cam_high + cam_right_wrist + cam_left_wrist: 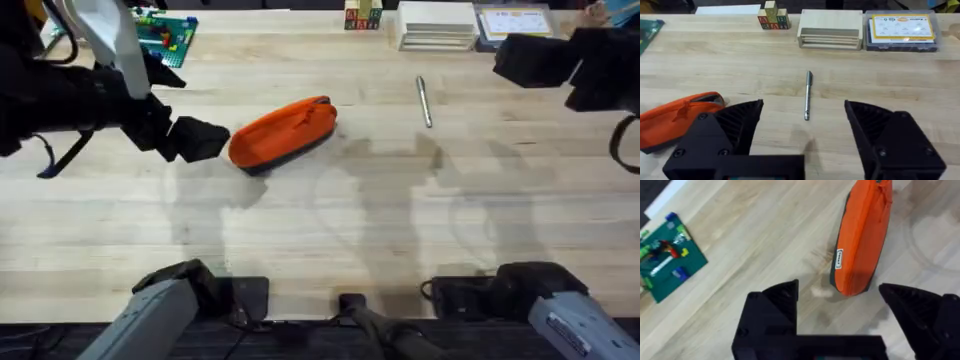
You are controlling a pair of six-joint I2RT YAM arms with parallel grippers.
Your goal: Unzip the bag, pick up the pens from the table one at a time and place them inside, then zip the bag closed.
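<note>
The bag (284, 133) lies near the middle of the table (330, 230), a soft, rounded orange fabric pouch with a dark underside showing along its near edge. It sits at a slant, its zipper running along the raised top ridge. In the left wrist view the bag (862, 235) shows a small white label on its side near one end, and the cloth looks smooth and slightly puffed. The zipper appears shut, though the seam is too small to tell for sure.

1 pen (424, 101) lies well apart from the bag, farther back on the table: a slim, straight, silver-grey metal stick. In the right wrist view the pen (808, 95) lies flat on the pale wood grain between the two finger shapes, farther off.

The left gripper (205, 138) hovers just beside the bag's end, its 2 black, blocky fingers spread apart with nothing between them (837, 315). The right gripper (802, 135) is also spread wide and holds nothing.

At the table's far edge stand a stack of light wooden boards (830, 29), a clear plastic box (901, 30), a few lettered wooden blocks (772, 19) and a green toy-brick plate (165, 38).
</note>
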